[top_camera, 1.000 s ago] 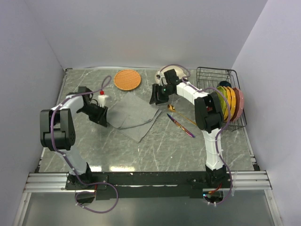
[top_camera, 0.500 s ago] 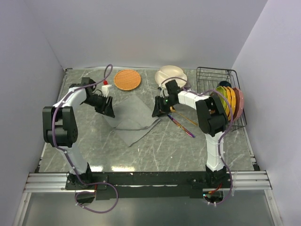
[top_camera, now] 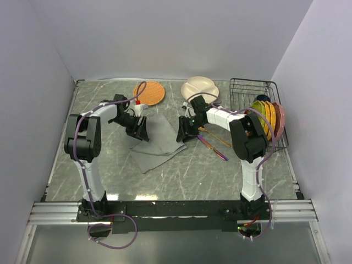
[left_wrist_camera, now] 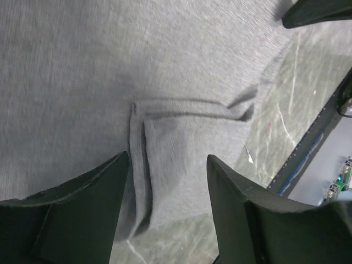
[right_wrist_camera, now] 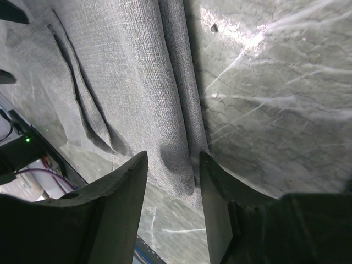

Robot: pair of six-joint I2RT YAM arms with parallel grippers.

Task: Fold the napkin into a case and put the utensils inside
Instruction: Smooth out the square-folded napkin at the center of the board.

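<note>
Top external view: one napkin (top_camera: 155,142) lies partly folded mid-table, with two utensils, a spoon (top_camera: 219,139) and a knife (top_camera: 213,148), just right of it. The left gripper (top_camera: 143,132) and right gripper (top_camera: 180,136) straddle its edges, jaws apart, pinching nothing.

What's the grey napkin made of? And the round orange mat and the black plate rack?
The napkin looks like soft, matte woven cloth: fine threads and floppy folds show. The orange mat seems woven, maybe straw; it is too small to be sure. The black rack looks like thin metal wire, an open grid.
</note>
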